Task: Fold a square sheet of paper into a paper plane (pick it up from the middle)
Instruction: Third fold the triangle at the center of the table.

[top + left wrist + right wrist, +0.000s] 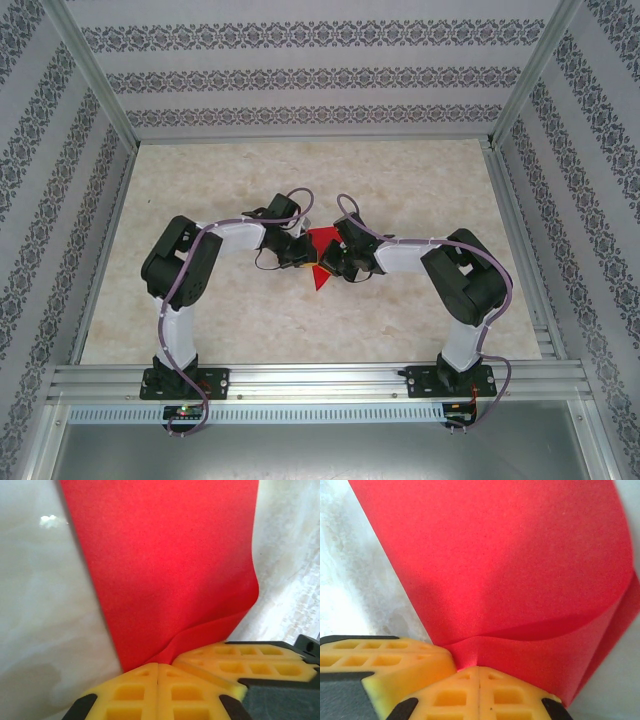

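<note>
I see the left gripper point(296, 250) and the right gripper point(338, 258) meet nose to nose over the middle of the table point(300, 180); the red sheet of paper point(320, 245) sits between them, and one pointed corner sticks out toward the near edge. In my left wrist view the yellow fingers point(130, 692) are pressed tight together on the edge of the paper, which bends up just above them; in my right wrist view that gripper's own yellow fingers point(510, 695) pinch the paper tight too, and the sheet curls in a soft fold.
</note>
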`<state>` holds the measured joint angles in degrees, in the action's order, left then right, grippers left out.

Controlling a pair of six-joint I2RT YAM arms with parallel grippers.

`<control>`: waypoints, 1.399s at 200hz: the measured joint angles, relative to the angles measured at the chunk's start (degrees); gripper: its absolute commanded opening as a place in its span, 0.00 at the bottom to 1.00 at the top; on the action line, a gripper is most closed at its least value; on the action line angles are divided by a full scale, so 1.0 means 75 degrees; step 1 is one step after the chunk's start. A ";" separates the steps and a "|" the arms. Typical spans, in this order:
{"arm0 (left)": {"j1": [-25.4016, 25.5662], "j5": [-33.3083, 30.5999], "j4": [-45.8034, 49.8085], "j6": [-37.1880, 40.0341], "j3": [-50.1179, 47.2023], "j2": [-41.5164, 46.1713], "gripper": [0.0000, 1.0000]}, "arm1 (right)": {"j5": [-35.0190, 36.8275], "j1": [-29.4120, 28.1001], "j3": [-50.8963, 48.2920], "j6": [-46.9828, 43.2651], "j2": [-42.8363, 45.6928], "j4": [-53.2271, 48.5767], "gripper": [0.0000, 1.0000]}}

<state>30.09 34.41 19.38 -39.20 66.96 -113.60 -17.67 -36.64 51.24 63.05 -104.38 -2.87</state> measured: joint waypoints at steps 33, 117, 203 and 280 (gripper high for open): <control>0.0006 -0.0055 0.0038 0.0032 0.0029 -0.0029 0.02 | -0.0012 0.0006 -0.0114 -0.0055 0.0055 0.0175 0.02; 0.0015 -0.0108 0.0064 0.0198 0.0032 -0.0029 0.01 | -0.0466 0.0507 -0.0720 -0.1020 0.1236 0.0734 0.06; 0.0023 -0.0137 0.0093 0.0198 0.0047 -0.0029 0.01 | -0.0801 0.0656 -0.0766 -0.1673 0.0702 0.0714 0.04; 0.0058 -0.0280 0.0236 0.0230 0.0131 -0.0038 0.01 | -0.0799 0.0755 -0.0749 -0.1760 0.0393 0.0493 0.03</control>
<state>30.52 32.32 21.15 -37.47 67.94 -113.89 -23.66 -30.98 45.63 49.84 -101.43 0.82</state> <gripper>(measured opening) 0.053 0.050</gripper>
